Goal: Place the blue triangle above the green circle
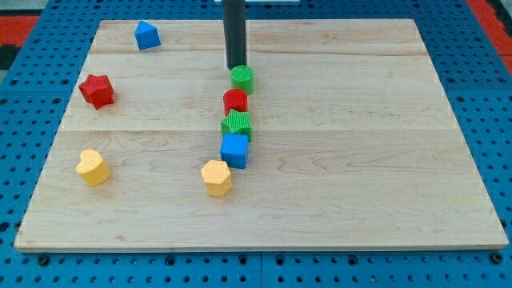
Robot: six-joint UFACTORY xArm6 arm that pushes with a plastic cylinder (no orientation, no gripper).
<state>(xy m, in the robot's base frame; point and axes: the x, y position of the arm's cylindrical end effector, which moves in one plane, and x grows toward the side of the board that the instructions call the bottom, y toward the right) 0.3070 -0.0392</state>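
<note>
The blue triangle (146,36) lies near the board's top left corner. The green circle (242,77) sits at the upper middle of the board. My tip (237,66) is just above the green circle on its upper left edge, touching or nearly touching it, far to the right of the blue triangle. The dark rod rises from the tip to the view's top.
Below the green circle runs a column: a red circle (235,101), a green star (237,124), a blue cube (234,150) and a yellow hexagon (216,177). A red star (97,90) and a yellow heart (93,167) lie at the left. The wooden board (360,160) rests on a blue pegboard.
</note>
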